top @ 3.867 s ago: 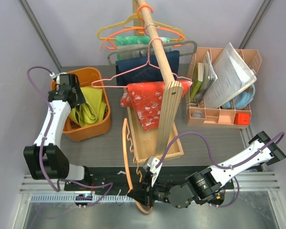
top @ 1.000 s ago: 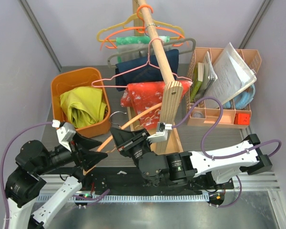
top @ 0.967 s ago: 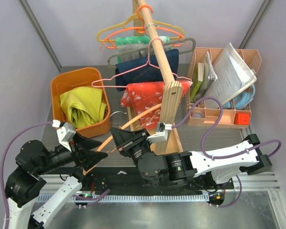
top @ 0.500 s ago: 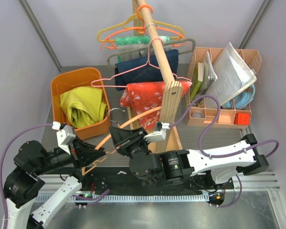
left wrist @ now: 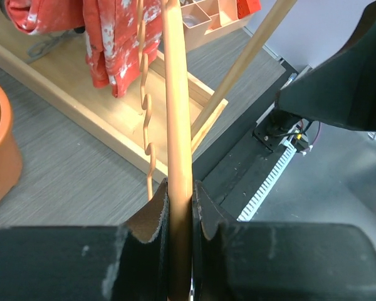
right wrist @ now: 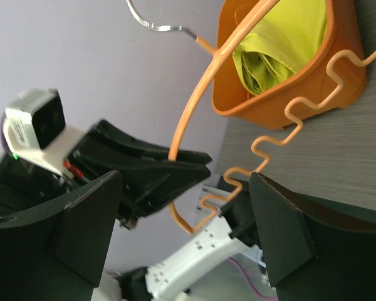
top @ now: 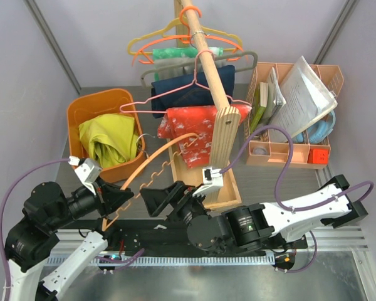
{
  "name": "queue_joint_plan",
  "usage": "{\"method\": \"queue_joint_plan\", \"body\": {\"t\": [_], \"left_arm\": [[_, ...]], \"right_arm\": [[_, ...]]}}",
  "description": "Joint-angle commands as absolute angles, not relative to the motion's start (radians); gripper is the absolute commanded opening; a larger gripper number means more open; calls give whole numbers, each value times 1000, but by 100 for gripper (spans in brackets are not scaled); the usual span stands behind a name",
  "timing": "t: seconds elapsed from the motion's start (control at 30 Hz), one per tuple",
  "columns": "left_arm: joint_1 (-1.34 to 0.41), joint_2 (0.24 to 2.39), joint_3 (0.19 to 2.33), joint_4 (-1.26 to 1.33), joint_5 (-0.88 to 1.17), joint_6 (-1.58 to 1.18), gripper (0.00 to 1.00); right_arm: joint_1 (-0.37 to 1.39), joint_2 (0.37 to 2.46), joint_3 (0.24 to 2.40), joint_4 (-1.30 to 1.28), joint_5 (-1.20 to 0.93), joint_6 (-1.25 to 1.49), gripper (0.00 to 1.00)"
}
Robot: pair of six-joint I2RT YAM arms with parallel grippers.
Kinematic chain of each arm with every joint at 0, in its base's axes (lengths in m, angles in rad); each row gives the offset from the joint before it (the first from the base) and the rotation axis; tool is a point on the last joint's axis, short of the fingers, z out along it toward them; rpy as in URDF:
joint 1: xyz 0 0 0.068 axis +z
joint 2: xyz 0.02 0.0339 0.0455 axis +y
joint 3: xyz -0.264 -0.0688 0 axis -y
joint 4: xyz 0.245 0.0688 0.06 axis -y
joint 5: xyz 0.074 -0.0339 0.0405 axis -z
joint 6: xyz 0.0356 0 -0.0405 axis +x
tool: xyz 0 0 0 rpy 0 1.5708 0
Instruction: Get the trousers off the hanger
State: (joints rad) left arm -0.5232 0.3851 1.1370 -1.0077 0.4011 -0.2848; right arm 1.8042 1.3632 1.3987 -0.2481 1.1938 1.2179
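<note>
— Is any writing showing?
— The white sheet (top: 301, 94) in the peach organiser (top: 288, 157) is carrying print, but it is coming out too small to read.
— And the containers?
— The orange bin (top: 100, 98) is sitting at the left of the surface (top: 269, 182), holding the trousers (top: 106, 143) in a crumpled heap (off the hanger altogether). The organiser is holding papers, books and something blue.
— Where is the hanger?
— The hanger (left wrist: 175, 94) is tilting bare above the near surface, its hook just beside the bin. The left pincer (left wrist: 178, 210) is pinching one arm of it, fingers closing tight on the peach rod. The right pincer (right wrist: 185, 182) is gaping wide, gripping nothing.
</note>
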Motion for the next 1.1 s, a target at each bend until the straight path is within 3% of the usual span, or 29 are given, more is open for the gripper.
{"method": "queue_joint_plan", "body": {"t": [0.0, 0.2, 0.37, 0.53, 0.73, 0.83, 0.9, 0.93, 1.03, 1.07], "left_arm": [[-520, 410, 1190, -969, 417, -287, 0], [-520, 440, 1213, -971, 540, -243, 0], [-520, 468, 1226, -937, 669, -183, 0], [-520, 569, 1310, -963, 698, -74, 0], [-522, 682, 1409, -982, 729, 24, 0], [-522, 748, 1459, -985, 739, 57, 0], [-520, 799, 1489, -994, 732, 84, 0], [-522, 817, 1517, -1000, 717, 95, 0], [-520, 859, 1555, -999, 710, 113, 0], [-520, 864, 1562, -993, 710, 118, 0]], "right_arm": [[1848, 1336, 1419, -238, 1161, 948, 89], [1925, 1217, 1235, 58, 958, 504, 89], [2037, 1091, 1157, -45, 868, 270, 89], [2131, 985, 1109, -291, 1017, 339, 87], [2144, 853, 1086, -567, 1169, 629, 80], [2146, 830, 1080, -647, 1177, 710, 71], [2148, 815, 1089, -747, 1210, 777, 52], [2148, 796, 1094, -790, 1225, 866, 33], [2148, 750, 1120, -1015, 1305, 1121, 7], [2148, 743, 1123, -1108, 1324, 1174, 5]]}}
